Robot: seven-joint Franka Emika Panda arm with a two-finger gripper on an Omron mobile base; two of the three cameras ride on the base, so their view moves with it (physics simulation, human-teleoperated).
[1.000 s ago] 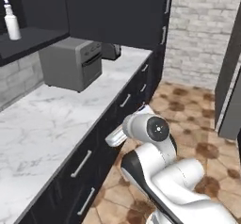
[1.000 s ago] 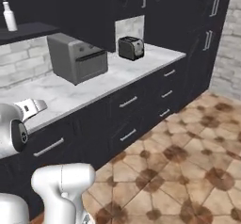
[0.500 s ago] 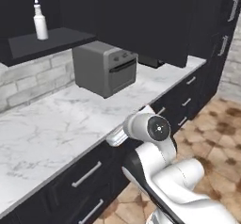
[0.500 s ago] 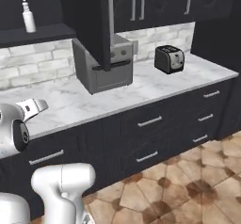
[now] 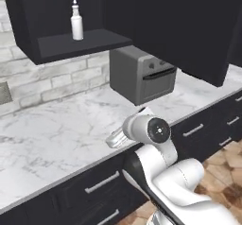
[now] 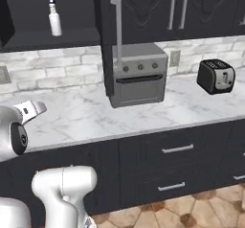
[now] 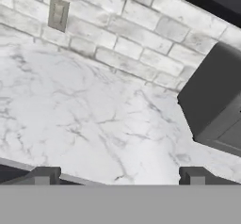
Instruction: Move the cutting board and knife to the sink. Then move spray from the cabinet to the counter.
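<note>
No readable text, labels or signs.

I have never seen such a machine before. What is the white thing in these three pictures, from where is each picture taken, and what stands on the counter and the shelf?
The white thing is a robot arm on a base that can drive, in a computer-drawn kitchen. Two pictures come from cameras on the base, one behind the arm to its left, one to its right. The third comes from a camera on the hand, looking along the gripper; its jaws stand wide open and hold nothing.

On the white marble counter stand a grey oven-like box and, in the right base view, a dark toaster. Above, a small white spray bottle stands upright on the open shelf of the black cabinet. In the brick wall behind there is a wall socket.
</note>
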